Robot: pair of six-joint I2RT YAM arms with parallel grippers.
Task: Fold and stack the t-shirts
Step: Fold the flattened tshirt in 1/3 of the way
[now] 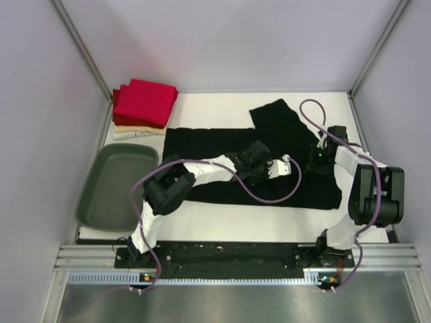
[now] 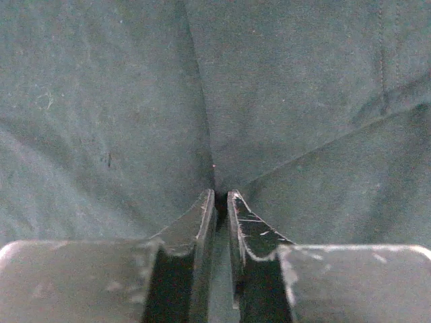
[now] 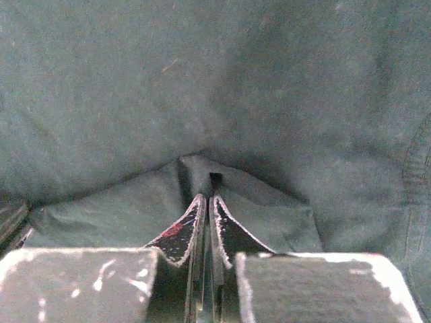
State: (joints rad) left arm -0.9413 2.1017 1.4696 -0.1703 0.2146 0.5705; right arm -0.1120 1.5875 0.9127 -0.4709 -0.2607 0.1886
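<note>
Top view: the black t-shirt lies spread flat across mid-table, one sleeve poking toward the back. The folded stack of red and cream sits in the far left corner. The left gripper is planted near the shirt's centre, the right gripper on its right side. I read this as the grab for a fold.

Left wrist: jaws nearly together, creases running into the tips, so it's pinching cloth.

Right wrist: jaws clenched on a raised ridge of shirt.

Next I'd lift both evenly, or the fold skews.
</note>
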